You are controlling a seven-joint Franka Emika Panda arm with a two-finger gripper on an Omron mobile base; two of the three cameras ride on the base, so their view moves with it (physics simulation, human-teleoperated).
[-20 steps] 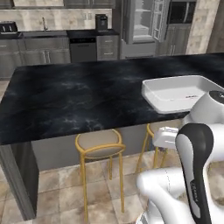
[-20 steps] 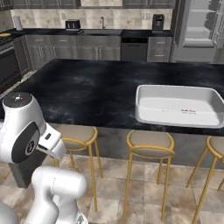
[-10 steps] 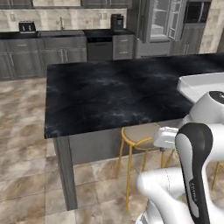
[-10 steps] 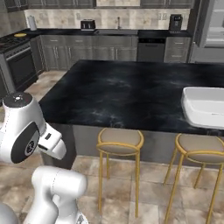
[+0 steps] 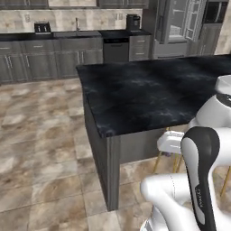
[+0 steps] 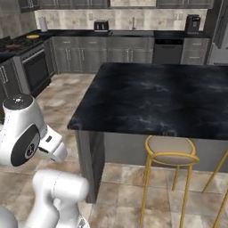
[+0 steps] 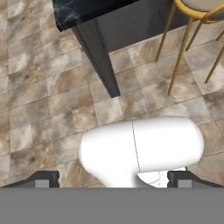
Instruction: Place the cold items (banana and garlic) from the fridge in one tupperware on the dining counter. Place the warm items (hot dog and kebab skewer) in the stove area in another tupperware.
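The dining counter (image 5: 149, 90) (image 6: 164, 95), a black veined island, runs across both base views, and its near corner (image 7: 78, 15) shows at the top of the hand view. My gripper (image 7: 113, 179) is open with nothing between its wide-set fingertips (image 7: 43, 179); it points down at the tiled floor beside that corner. A white sliver of tupperware rim (image 5: 224, 82) shows at the right edge, above my arm. The fridge (image 5: 177, 22) stands at the back right. The stove area (image 6: 33, 67) is at the far left. Banana, garlic, hot dog and kebab skewer are out of view.
Gold-legged stools (image 6: 171, 153) (image 7: 188, 39) stand under the island's near side. Grey cabinets with a sink, toaster (image 6: 101, 25) and coffee maker (image 6: 192, 22) line the back wall. Open tiled floor (image 5: 40, 135) lies left of the island.
Both base views have swung, so the base has moved left along the island; its left end and the stove have come into view, and the white tupperware has slid off to the right. The gripper stays open.
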